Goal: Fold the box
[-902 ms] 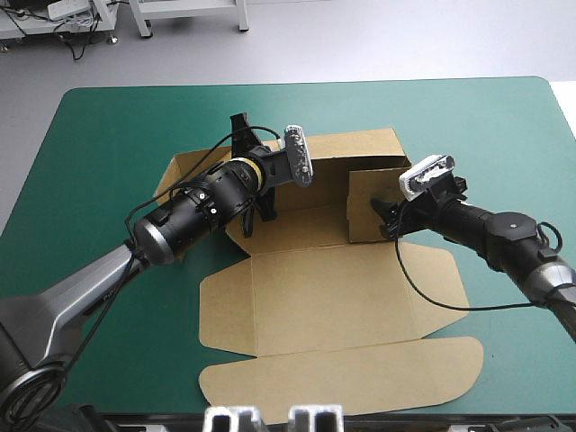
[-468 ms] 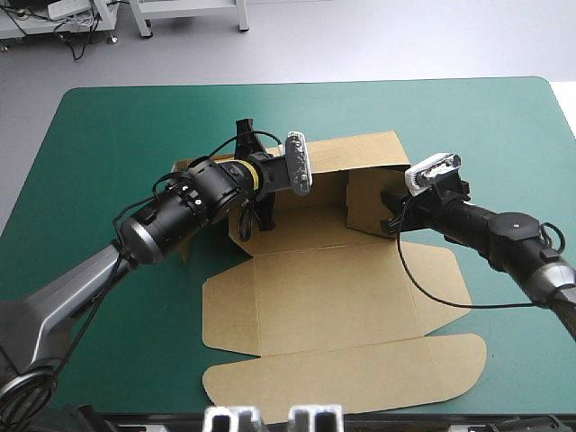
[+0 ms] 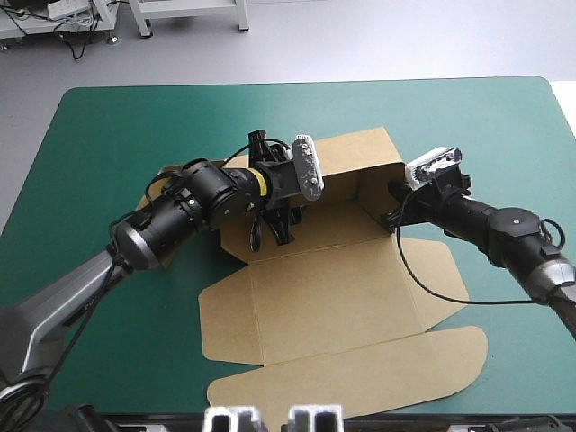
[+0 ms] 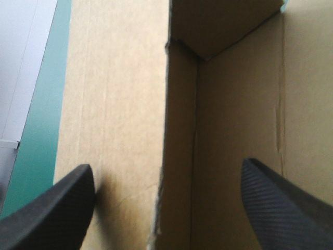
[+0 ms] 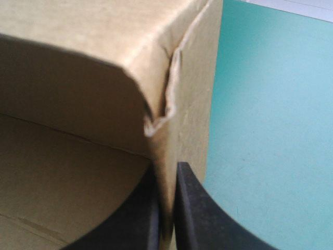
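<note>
The brown box [image 3: 333, 288] lies mid-table with its far walls raised and its lid and front flap flat toward the near edge. My left gripper [image 3: 286, 220] is astride the box's back wall, open. In the left wrist view its fingers [image 4: 57, 208] stand wide apart on either side of the upright wall edge [image 4: 179, 156], and they do not touch it. My right gripper [image 3: 394, 209] is at the box's right wall. In the right wrist view that gripper [image 5: 166, 174] is shut on the wall [image 5: 190, 104], just below a creased corner.
The teal-green cover [image 3: 108, 144] surrounds the box on all sides. The rounded front flap [image 3: 360, 378] reaches close to the table's near edge. A side flap [image 3: 436, 270] lies flat under my right arm.
My left gripper has let go of the back wall and opened, shifting slightly right. My right gripper has shut on the right wall, which now stands squarer to the back wall.
</note>
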